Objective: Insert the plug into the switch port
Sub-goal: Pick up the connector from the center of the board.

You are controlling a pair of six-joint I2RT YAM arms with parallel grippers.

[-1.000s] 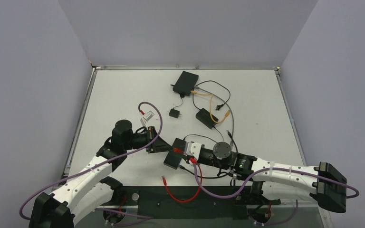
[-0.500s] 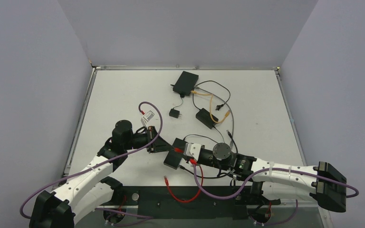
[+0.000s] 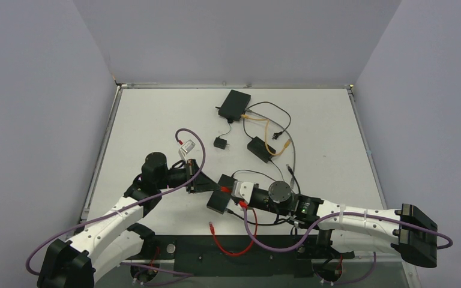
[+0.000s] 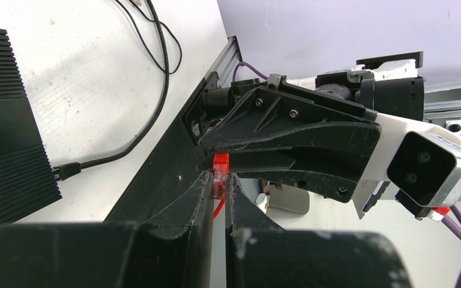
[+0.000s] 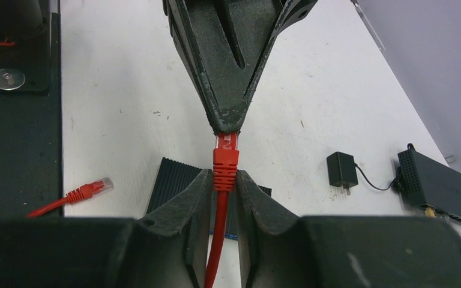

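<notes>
The red network cable plug with a clear tip (image 5: pixel 225 155) is held in the air between the two arms. It is just above the black ribbed box (image 5: pixel 171 180), at the near part of the white table (image 3: pixel 156 120). The right gripper (image 5: pixel 224 178) is closing on the red boot of this plug. The left gripper (image 4: pixel 219 183) meets it from the opposite side and pinches the clear tip. A second loose red plug (image 5: pixel 90 190) hangs in the air near the box.
</notes>
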